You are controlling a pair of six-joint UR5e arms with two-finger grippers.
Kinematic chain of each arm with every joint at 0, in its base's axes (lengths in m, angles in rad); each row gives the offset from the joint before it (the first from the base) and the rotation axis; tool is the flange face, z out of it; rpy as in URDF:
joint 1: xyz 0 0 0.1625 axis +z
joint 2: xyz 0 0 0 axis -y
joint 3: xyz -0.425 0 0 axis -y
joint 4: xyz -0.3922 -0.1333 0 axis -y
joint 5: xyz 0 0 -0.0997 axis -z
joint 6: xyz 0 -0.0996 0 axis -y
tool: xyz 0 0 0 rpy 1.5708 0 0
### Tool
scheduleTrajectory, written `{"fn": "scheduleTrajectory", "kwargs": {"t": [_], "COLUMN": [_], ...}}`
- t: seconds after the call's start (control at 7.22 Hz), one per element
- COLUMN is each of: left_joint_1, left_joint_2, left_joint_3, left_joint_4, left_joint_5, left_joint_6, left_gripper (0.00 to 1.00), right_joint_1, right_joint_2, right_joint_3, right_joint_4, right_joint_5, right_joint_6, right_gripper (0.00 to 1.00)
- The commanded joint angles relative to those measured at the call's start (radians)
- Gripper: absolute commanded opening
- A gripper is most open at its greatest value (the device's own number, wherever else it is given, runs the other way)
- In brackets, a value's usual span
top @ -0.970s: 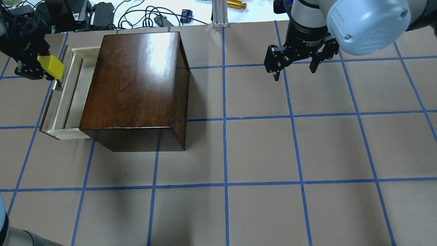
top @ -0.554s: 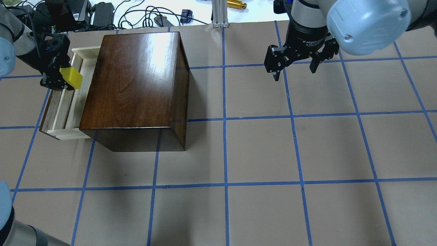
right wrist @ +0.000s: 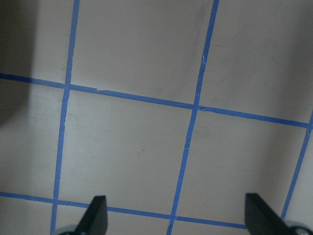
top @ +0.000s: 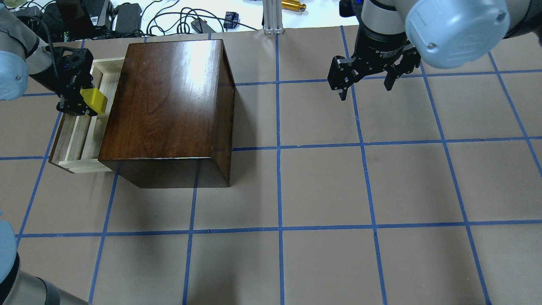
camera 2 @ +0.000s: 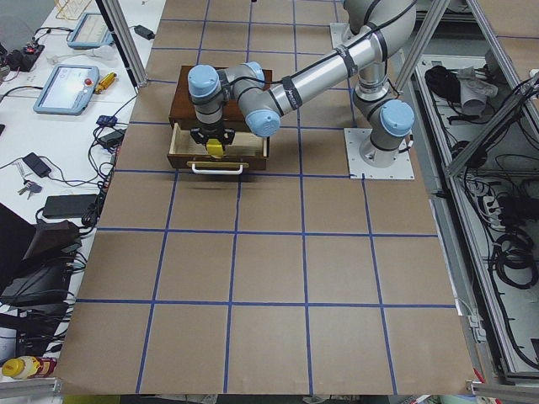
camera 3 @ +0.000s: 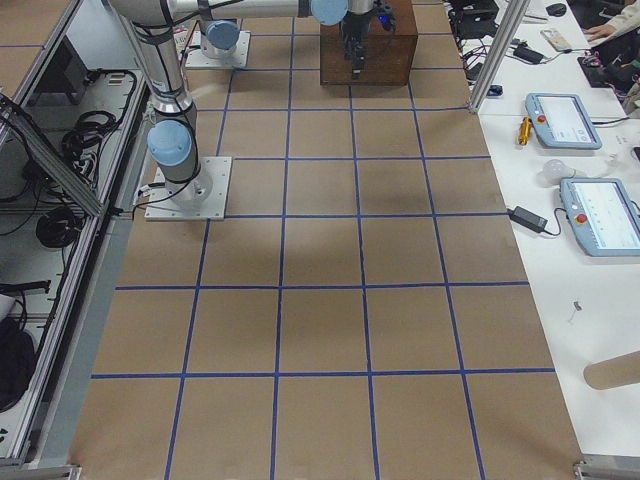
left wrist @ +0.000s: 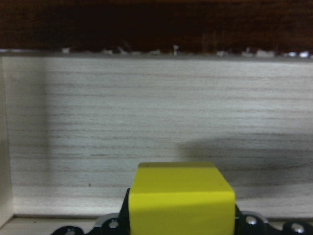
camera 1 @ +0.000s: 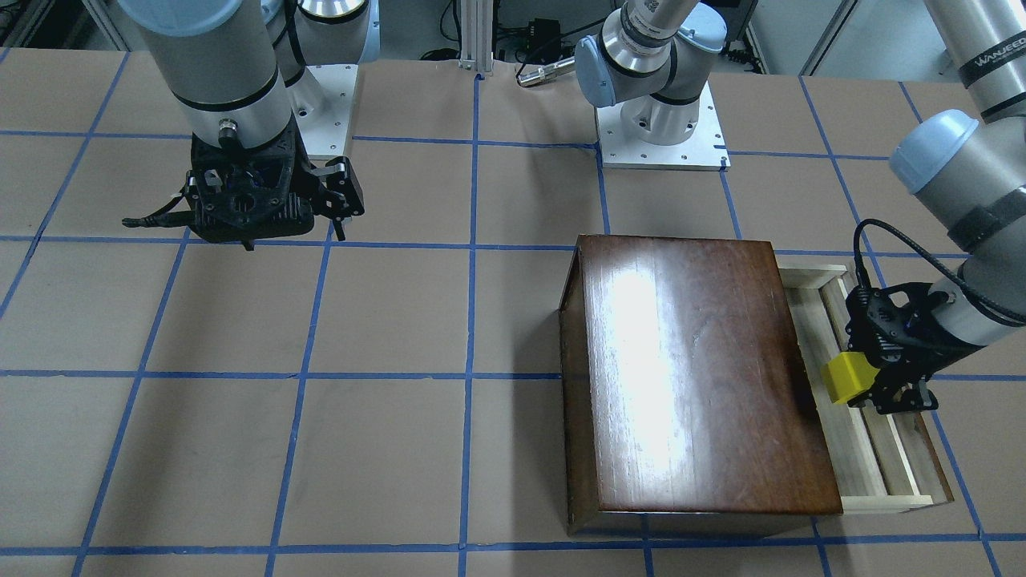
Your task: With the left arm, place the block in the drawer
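My left gripper [top: 87,103] is shut on the small yellow block [top: 95,101] and holds it over the open drawer [top: 80,140], near the drawer's middle. The block also shows in the front view [camera 1: 850,377], held by the left gripper [camera 1: 870,385], and in the left wrist view [left wrist: 180,198], above the pale drawer floor [left wrist: 146,112]. The drawer sticks out of the dark-brown wooden box [top: 169,106] on its left side. My right gripper [top: 364,84] is open and empty, high over the table at the far right.
Cables, power bricks and a brass-coloured tool [top: 293,6] lie beyond the table's far edge. The brown paper table [top: 322,190] has a grid of blue tape. Tablets [camera 2: 65,88] lie on the side bench.
My left gripper has lowered the yellow block over the drawer. The right arm has not moved.
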Motion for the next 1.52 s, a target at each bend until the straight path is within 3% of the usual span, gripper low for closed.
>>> {"fn": "scheduleTrajectory", "kwargs": {"t": [0.0,0.42,0.69,1.11,1.39], "left_joint_1": [-0.010,-0.018,-0.028,-0.035,-0.150], "left_joint_2": [0.066,0.224,0.315,0.321,0.317], "left_joint_3": [0.021,0.071,0.103,0.103,0.098], "left_joint_4": [-0.074,-0.314,-0.498,-0.457,-0.343], "left_joint_5": [0.000,0.007,0.027,0.023,0.035], "left_joint_6": [-0.006,-0.113,-0.298,-0.929,-1.421], "left_gripper": [1.00,1.00,1.00,1.00,1.00], "right_joint_1": [0.000,0.000,0.000,0.000,0.000], "right_joint_2": [0.000,0.000,0.000,0.000,0.000], "right_joint_3": [0.000,0.000,0.000,0.000,0.000], "right_joint_4": [0.000,0.000,0.000,0.000,0.000], "right_joint_5": [0.000,0.000,0.000,0.002,0.002], "right_joint_6": [0.001,0.001,0.001,0.001,0.001], "right_gripper": [1.00,1.00,1.00,1.00,1.00]}}
